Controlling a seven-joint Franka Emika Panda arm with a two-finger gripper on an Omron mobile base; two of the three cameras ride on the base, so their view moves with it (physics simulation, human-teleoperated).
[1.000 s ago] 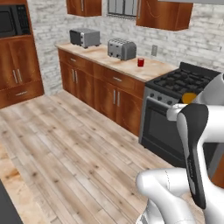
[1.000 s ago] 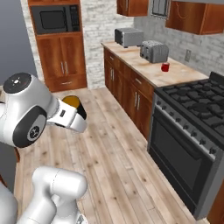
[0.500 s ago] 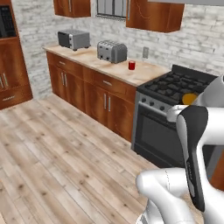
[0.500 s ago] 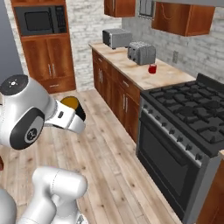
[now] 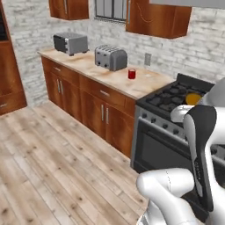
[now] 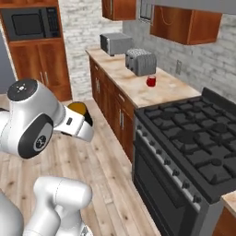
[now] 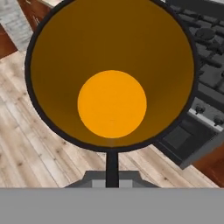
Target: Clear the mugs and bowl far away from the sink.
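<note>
Your arm folded up high beside gas stove [image 6: 193, 143], gripper [image 7: 112, 168] pinching handle of black mug [image 7: 112, 74], carried over wood floor [image 5: 48, 158]; mug's yellow-orange inside bare. Red mug [image 5: 132, 74] upright on counter [image 5: 110, 77], near toaster [image 5: 111, 57].

Two mugs: black mug [image 7: 111, 78], red mug [image 5: 132, 74]; two toasters [image 5: 111, 57].
</note>
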